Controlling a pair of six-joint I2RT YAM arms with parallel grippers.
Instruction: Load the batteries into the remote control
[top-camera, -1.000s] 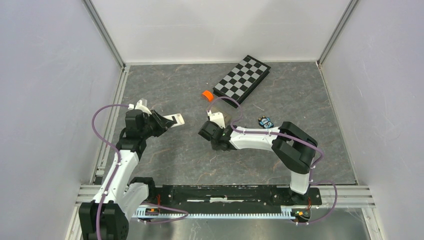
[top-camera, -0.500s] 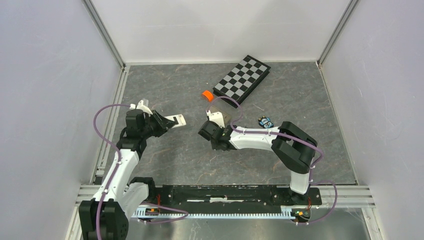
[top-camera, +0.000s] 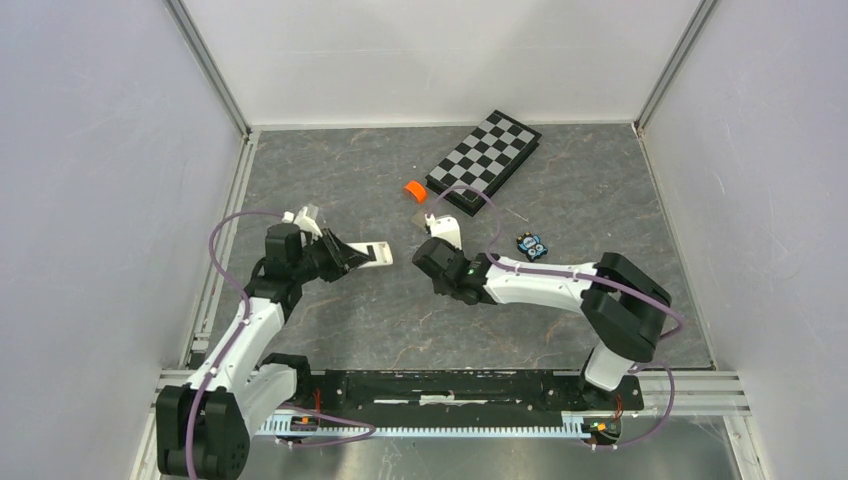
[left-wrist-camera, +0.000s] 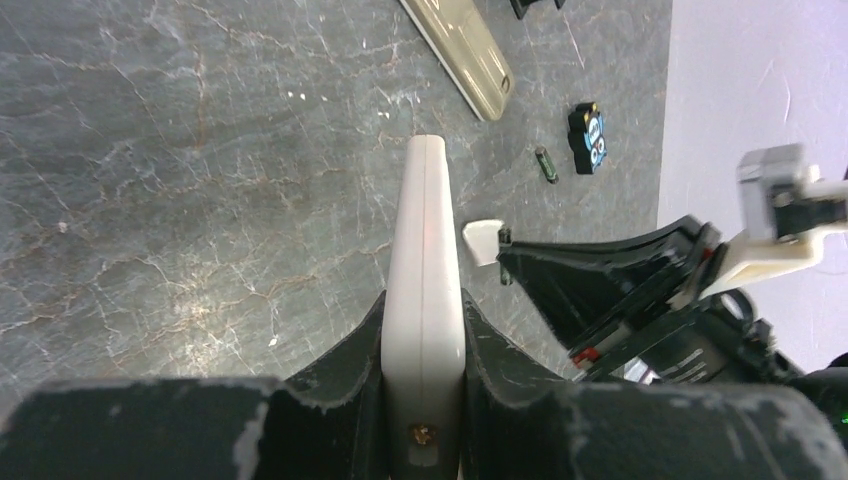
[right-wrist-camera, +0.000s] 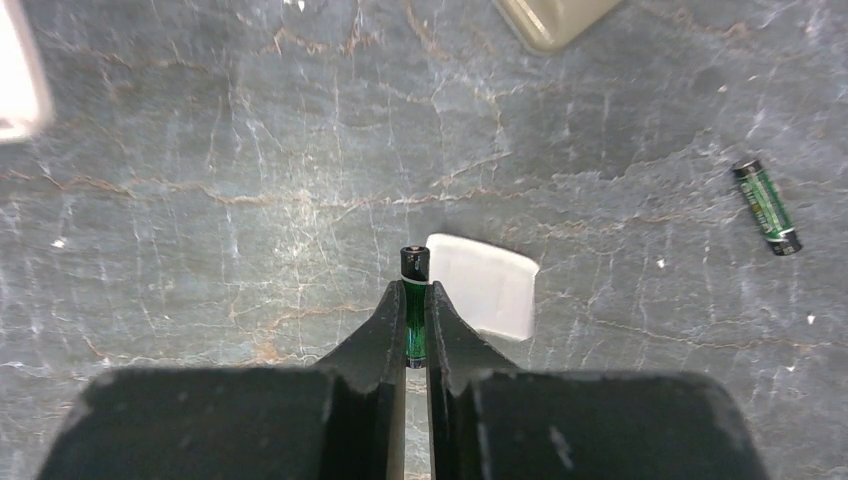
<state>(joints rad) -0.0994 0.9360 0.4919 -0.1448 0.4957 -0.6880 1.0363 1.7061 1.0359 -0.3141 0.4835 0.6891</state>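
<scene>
My left hand (left-wrist-camera: 424, 300) is clamped on the white remote control (left-wrist-camera: 425, 220). Both fingers press its sides at one end, and the rest sticks out past them. That arm reaches up from the near left corner of the counter (top-camera: 330, 180), and the remote control is held off the surface, pointing toward the right edge.

My right hand (right-wrist-camera: 415, 295) is nearly closed, pinching a green battery (right-wrist-camera: 414, 264) lengthwise between the fingertips, with its dark cap poking out beyond them. The right forearm lies low across the counter's middle, bringing this hand close beside the remote control's free end.

Below the battery lies a small white cover (right-wrist-camera: 483, 283). A second battery (right-wrist-camera: 767, 208) lies flat toward the right edge, near a blue-and-black gadget (left-wrist-camera: 588, 137). A beige bar (left-wrist-camera: 460, 50) lies toward the far edge.
</scene>
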